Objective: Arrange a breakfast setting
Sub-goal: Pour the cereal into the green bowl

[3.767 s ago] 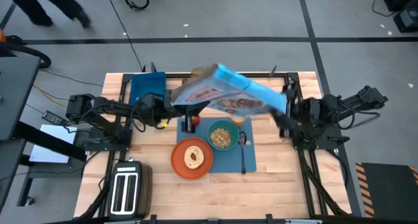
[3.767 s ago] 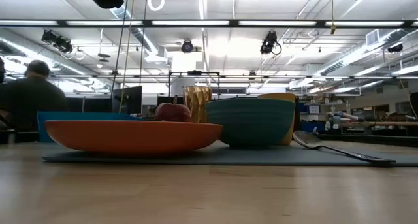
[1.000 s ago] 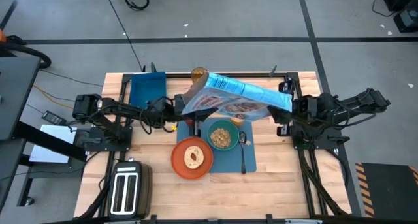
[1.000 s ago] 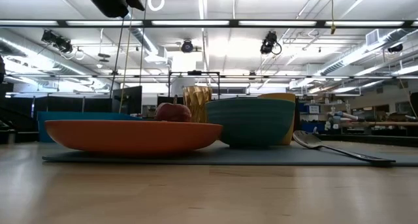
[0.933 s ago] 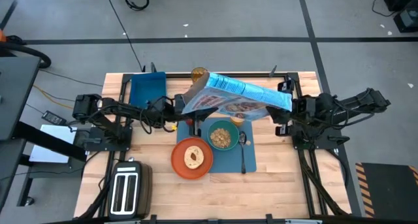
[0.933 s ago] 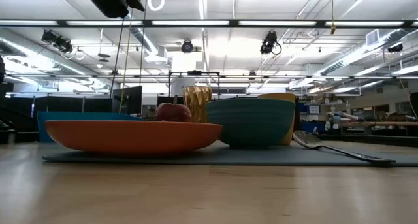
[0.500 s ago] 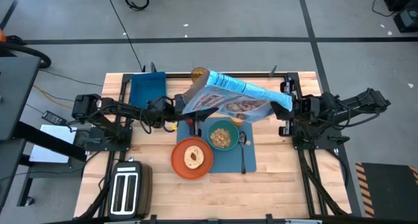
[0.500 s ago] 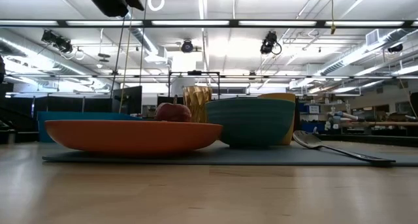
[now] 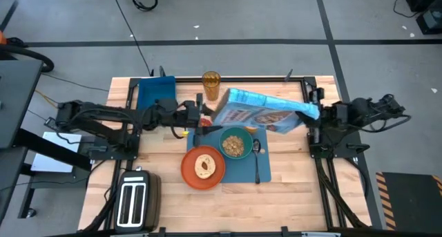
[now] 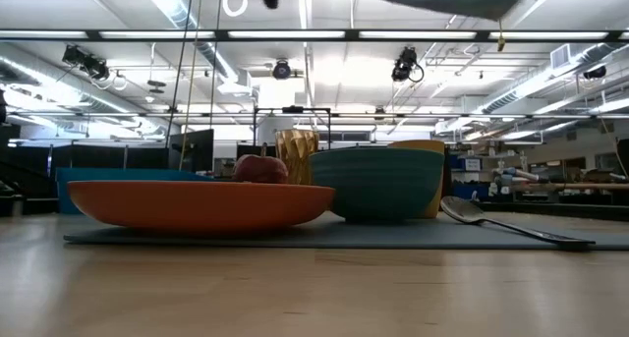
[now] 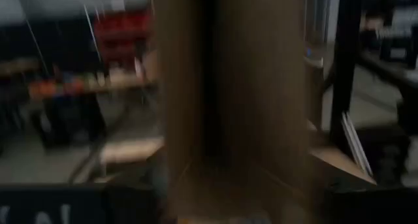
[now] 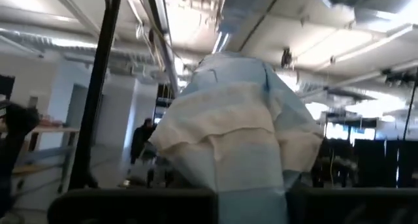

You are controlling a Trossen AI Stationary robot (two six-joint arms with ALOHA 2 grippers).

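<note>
A blue cereal bag point(image 9: 266, 112) is held above the table point(image 9: 290, 188), over the rear part of the blue placemat point(image 9: 266, 175). The right gripper point(image 9: 312, 113) is clamped on the bag's right end; in the right wrist view the bag fills the space between the fingers. The left gripper point(image 9: 196, 117) is seen just left of the bag, its fingers apart.

On the placemat at the table's centre are seen the teal bowl point(image 9: 236, 143) with cereal, the spoon point(image 9: 257, 161) to its right, and the orange plate point(image 9: 203, 167) with the bagel point(image 9: 204, 167) at the mat's left edge. A glass point(image 9: 210, 85) stands at the rear edge.
</note>
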